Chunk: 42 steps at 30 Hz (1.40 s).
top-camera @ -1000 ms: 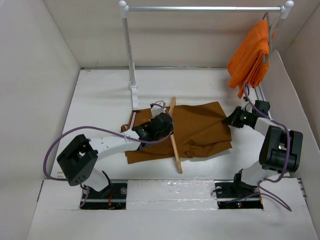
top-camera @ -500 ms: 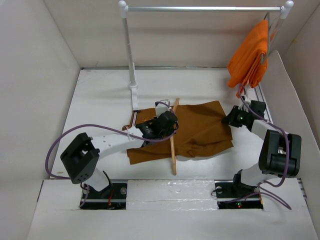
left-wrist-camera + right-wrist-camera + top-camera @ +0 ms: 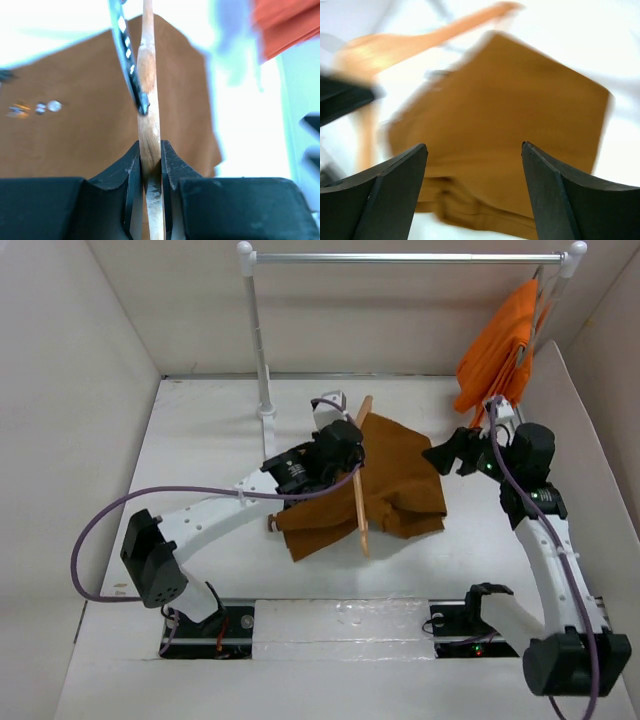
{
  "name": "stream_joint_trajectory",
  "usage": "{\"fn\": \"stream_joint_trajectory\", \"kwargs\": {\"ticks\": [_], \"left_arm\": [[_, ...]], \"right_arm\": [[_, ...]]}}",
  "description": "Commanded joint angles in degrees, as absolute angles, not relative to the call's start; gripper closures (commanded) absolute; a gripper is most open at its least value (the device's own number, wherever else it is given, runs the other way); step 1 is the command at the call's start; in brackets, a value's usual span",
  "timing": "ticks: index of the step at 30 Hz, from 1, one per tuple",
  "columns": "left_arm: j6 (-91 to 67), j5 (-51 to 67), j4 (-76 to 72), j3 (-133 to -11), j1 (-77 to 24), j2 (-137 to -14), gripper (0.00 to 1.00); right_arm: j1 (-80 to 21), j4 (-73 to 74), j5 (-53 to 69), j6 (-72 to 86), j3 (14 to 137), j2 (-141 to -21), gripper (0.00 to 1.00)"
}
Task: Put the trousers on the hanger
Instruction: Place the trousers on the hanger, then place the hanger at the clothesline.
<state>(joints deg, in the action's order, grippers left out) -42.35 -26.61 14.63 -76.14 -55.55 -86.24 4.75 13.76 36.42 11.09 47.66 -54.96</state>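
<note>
our left gripper (image 3: 150, 156) pinches the hanger (image 3: 359, 502), which crosses the trousers (image 3: 405, 475) at mid table (image 3: 200, 440). our right gripper (image 3: 441, 456) gapes wide, holding nothing, near the trousers' right edge.

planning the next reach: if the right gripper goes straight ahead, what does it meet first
The right gripper would most likely meet the trousers, framed between its open jaws, though depth is unclear.
</note>
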Motion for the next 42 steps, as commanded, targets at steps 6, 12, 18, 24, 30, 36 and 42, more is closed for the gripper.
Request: {"fn": "stream_joint_trajectory", "kwargs": {"ticks": [6,12,18,24,30,36,42], "left_arm": [[-34.1,-28.9,9.8,-97.7,-56.0,-82.8,1.00],[-32.0,-26.1,11.9,-106.2,-56.5,-85.3,1.00],[-32.3,-23.6,12.0,-107.0,-56.5,-85.3,1.00],[-31.5,-22.0,12.7,-108.5,-56.5,-86.4,1.00],[-30.1,-20.6,10.6,-109.2,-56.5,-87.0,1.00],[-23.2,-17.6,7.7,-112.1,-55.4,-83.7,0.29],[-19.5,-22.7,8.5,-110.5,-54.1,-75.1,0.01]], "right_arm": [[-20.5,12.1,35.3,19.2,65.8,-54.3,0.12],[-28.1,11.3,26.9,20.6,67.8,-57.8,0.10],[-32.2,5.6,26.8,22.4,64.0,-61.3,0.13],[-35.2,0.5,27.3,24.6,63.5,-63.7,0.53],[-34.5,-14.8,27.2,35.8,59.1,-62.8,1.00],[-29.5,-17.5,30.5,38.8,67.2,-66.8,1.00],[-24.5,-18.1,32.6,38.8,77.9,-74.0,1.00]]}}
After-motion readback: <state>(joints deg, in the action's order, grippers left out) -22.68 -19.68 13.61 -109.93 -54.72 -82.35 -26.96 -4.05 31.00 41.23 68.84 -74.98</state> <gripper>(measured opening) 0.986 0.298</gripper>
